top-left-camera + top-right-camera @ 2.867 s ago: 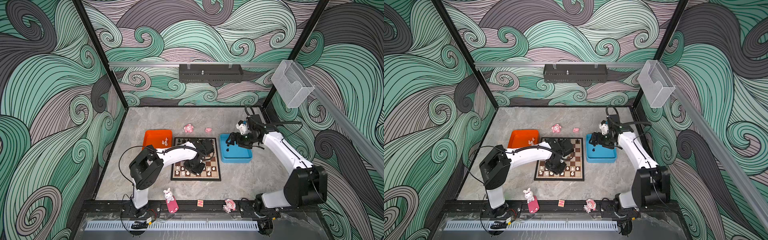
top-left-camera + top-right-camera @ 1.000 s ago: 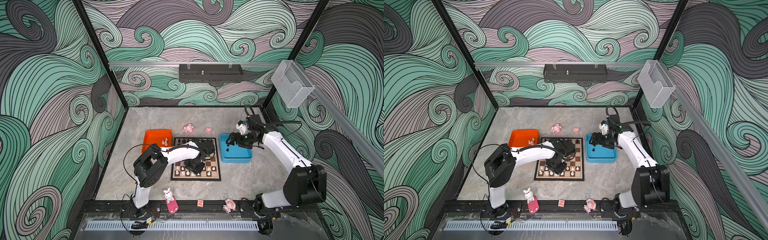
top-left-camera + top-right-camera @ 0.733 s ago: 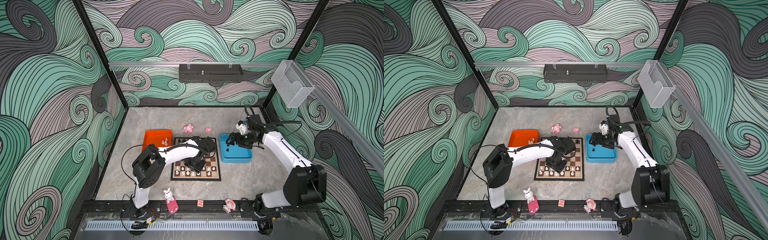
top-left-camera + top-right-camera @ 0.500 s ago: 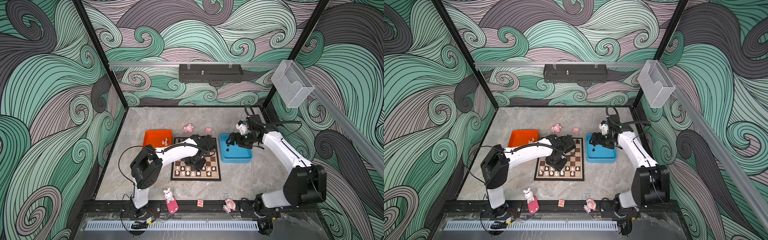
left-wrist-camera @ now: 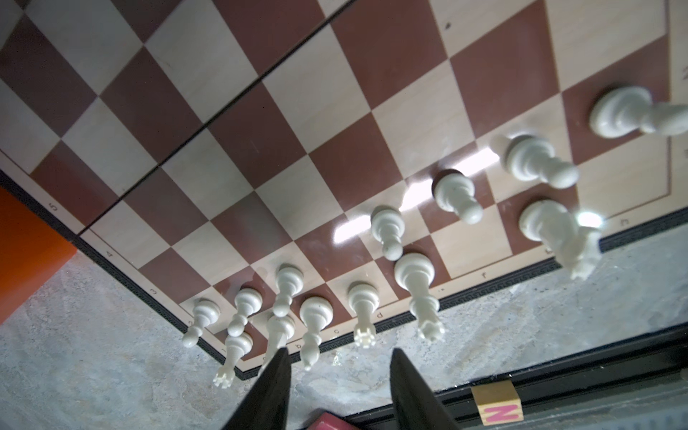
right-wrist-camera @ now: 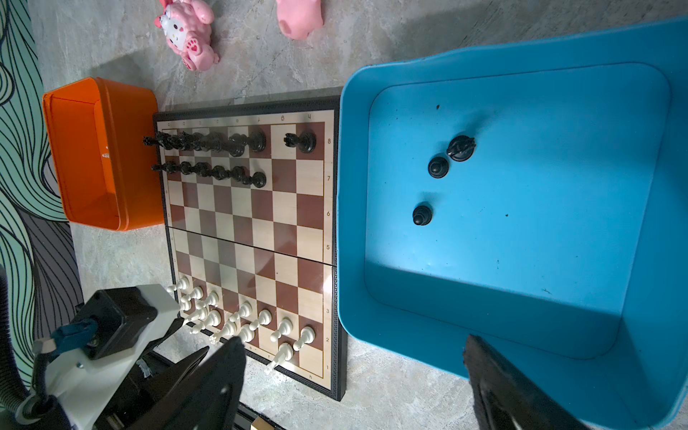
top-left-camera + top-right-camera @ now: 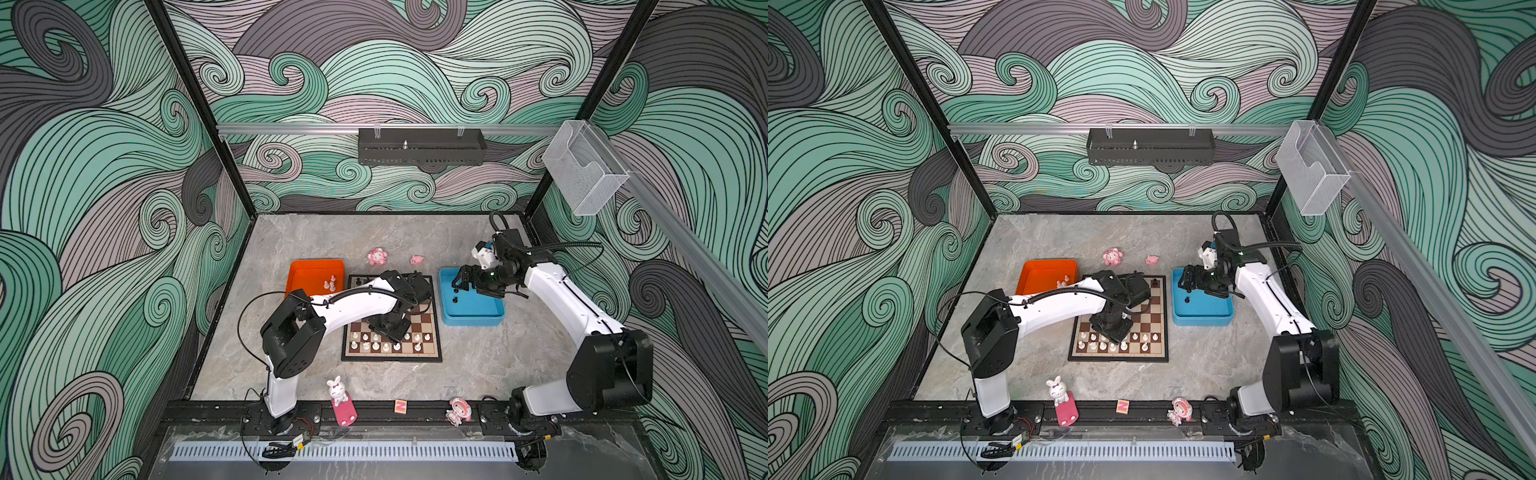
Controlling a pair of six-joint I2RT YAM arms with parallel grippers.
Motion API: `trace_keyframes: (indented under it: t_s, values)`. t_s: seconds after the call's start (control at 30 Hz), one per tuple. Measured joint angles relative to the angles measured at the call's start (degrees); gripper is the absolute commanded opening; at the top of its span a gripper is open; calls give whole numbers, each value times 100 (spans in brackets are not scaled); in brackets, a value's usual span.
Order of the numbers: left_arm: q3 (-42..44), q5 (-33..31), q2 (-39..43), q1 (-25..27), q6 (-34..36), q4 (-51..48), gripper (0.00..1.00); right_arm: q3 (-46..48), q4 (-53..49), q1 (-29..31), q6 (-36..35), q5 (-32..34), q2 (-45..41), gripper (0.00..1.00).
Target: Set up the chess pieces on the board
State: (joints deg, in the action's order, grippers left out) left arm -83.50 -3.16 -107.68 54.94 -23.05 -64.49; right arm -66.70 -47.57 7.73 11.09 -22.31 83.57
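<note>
**Item inspected.** The board [image 6: 253,223] is a flat square of dark brown and cream squares. It has a cream lettered border, a thin black frame and a seam across its middle. It lies on the grey tabletop [image 7: 374,378], between the orange tray [image 7: 309,266] and the blue tray [image 7: 471,321].

**Counts.**
- We count thirteen white pieces [image 5: 419,275] upright on the two ranks nearest the arm bases.
- We count thirteen black pieces [image 6: 257,141] on the two far ranks (they overlap in the right wrist view, so this is our best reading).
- Three more white pieces sit in the orange tray.
- Three more black pieces stand in the blue tray, well apart from its walls.
- Two pink toys [image 7: 377,257] lie behind the board.

**Edges and room.**
- The orange tray sits against the board's far left corner.
- The blue tray's rim runs close along the board's right edge. We cannot tell whether they touch.
- The four middle ranks are bare.
- Open tabletop lies in front of the board.

**Grippers.**
- The left gripper [image 5: 339,353] hangs over the white ranks at the board's near edge. Its fingers are parted with nothing between them. One finger overlaps a back-rank piece in the wrist view, and contact cannot be judged.
- The right gripper [image 7: 463,284] hangs over the blue tray on the side nearest the board, spread wide and empty.
</note>
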Motion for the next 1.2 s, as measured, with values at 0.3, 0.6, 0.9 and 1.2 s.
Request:
trace_keyframes:
  t_s: [0.3, 0.6, 0.9, 1.2]
  values:
    - [201, 129, -11, 0, 96, 68, 44, -2, 2, -26, 0, 0, 0, 92]
    - [308, 293, -44, 0, 160, 238, 43, 0, 2, -31, 0, 0, 0, 92]
    - [398, 374, -177, 0, 203, 404, 38, 0, 2, -33, 0, 0, 0, 92]
    - [509, 385, -249, 0, 208, 533, 33, 0, 2, -37, -4, 2, 0, 92]
